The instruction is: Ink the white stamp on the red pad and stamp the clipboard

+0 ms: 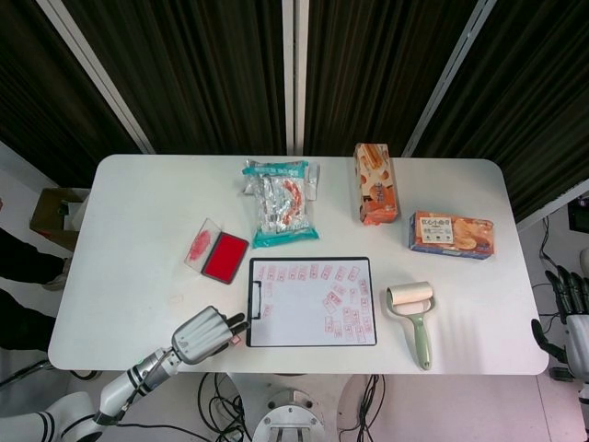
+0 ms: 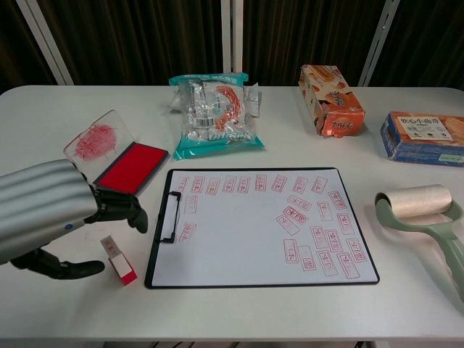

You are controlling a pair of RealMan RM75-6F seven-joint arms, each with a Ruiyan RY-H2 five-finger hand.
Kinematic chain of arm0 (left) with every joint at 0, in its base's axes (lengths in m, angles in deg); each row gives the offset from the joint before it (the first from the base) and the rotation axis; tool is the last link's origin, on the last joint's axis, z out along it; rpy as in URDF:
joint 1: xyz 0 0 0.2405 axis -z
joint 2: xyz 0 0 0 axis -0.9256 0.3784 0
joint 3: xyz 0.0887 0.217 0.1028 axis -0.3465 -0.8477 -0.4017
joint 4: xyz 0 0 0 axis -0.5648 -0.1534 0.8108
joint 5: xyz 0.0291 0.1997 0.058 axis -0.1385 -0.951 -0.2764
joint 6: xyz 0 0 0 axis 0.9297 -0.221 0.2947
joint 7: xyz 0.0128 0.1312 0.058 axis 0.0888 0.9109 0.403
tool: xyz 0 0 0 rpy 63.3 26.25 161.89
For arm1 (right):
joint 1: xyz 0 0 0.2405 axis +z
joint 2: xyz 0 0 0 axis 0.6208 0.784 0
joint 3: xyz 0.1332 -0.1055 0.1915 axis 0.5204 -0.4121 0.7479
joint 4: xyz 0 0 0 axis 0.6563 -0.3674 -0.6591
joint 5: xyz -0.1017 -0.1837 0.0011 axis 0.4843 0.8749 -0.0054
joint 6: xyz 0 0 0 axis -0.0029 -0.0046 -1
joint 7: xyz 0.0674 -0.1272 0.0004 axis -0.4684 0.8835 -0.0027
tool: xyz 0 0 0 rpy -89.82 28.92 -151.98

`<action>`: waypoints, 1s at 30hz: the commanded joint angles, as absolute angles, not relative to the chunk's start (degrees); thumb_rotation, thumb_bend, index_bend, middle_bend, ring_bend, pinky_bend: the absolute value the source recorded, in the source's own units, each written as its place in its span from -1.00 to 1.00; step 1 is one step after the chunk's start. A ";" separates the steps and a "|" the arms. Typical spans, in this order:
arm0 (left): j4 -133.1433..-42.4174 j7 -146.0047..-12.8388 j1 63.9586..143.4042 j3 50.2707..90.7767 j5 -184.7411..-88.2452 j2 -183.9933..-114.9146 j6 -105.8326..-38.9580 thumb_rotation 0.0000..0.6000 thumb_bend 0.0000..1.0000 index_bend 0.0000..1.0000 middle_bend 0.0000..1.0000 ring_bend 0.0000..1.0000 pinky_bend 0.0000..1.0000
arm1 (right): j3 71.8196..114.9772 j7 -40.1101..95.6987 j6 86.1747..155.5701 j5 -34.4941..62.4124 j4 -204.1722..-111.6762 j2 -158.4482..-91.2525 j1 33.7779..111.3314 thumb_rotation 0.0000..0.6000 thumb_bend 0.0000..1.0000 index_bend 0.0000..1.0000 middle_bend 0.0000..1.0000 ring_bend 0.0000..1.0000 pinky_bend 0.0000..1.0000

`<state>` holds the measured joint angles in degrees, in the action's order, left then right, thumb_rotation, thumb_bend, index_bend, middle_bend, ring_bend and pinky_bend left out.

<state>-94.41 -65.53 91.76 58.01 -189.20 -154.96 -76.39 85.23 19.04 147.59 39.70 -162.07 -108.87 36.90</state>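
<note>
The white stamp (image 2: pixel 118 262) with a red end stands upright on the table, just left of the clipboard (image 2: pixel 261 226). My left hand (image 2: pixel 54 212) hovers over it with fingers (image 2: pixel 119 209) spread above and the thumb low to its left; it holds nothing. In the head view the left hand (image 1: pixel 207 333) sits at the front-left corner of the clipboard (image 1: pixel 311 301). The open red ink pad (image 2: pixel 133 168) lies behind the hand, its clear lid (image 2: pixel 96 140) tipped back. My right hand (image 1: pixel 569 318) hangs open beyond the table's right edge.
A snack bag (image 1: pixel 281 203), an orange box (image 1: pixel 375 182) and a flat orange-blue box (image 1: pixel 451 234) lie across the back and right. A green lint roller (image 1: pixel 412 315) rests right of the clipboard. The clipboard's sheet carries several red stamp marks.
</note>
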 commanded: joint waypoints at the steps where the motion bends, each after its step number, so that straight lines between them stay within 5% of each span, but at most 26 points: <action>1: -94.29 -64.78 92.11 57.77 -188.01 -154.80 -75.67 1.00 -0.55 -0.31 -0.25 0.66 0.83 | 85.30 19.03 147.53 39.63 -162.06 -108.82 36.96 1.00 -0.36 -1.00 -1.00 -1.00 -1.00; 30: -91.59 -63.73 94.96 54.75 -185.51 -157.12 -75.99 1.00 -0.25 -0.07 -0.05 0.72 0.88 | 85.33 18.23 146.87 39.20 -160.60 -109.57 36.92 1.00 -0.36 -1.00 -1.00 -1.00 -1.00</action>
